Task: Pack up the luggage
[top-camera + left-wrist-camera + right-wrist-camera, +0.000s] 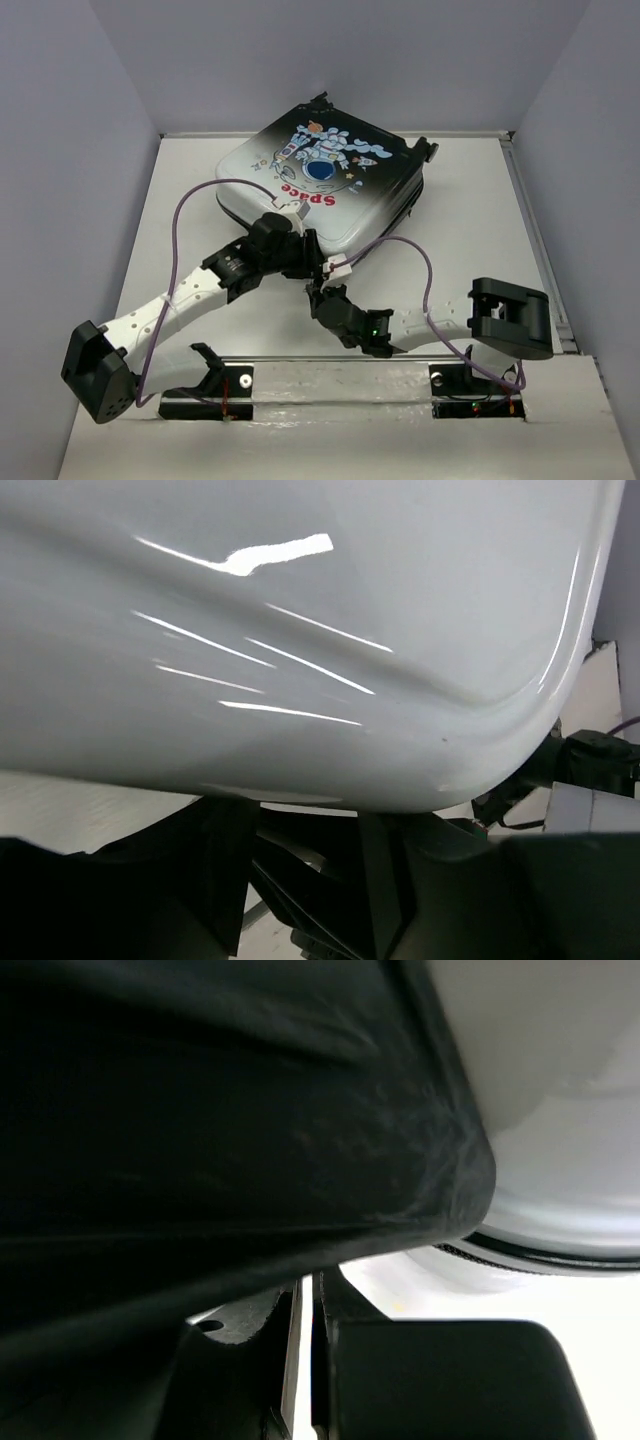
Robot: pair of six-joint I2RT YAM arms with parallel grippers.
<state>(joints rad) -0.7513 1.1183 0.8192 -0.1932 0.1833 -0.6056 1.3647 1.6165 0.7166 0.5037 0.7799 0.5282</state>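
The luggage (330, 190) lies flat at the back middle of the table, astronaut and red "Space" print facing up. My left gripper (290, 222) sits at its near white edge. In the left wrist view the glossy white shell (300, 630) fills the top, and the left gripper (300, 815) has its dark fingers apart just under the rim. My right gripper (322, 290) hovers just in front of the case, close beside the left wrist. In its own view the right gripper (305, 1295) is shut, with only a thin slit of light between the fingers. A dark mass that I cannot identify covers the upper left there, and the white shell (560, 1160) shows at the right.
White table (470, 220) inside grey walls, with a raised rail (535, 240) along the right side. Purple cables (180, 230) loop above both arms. The arm bases (340, 390) stand at the near edge.
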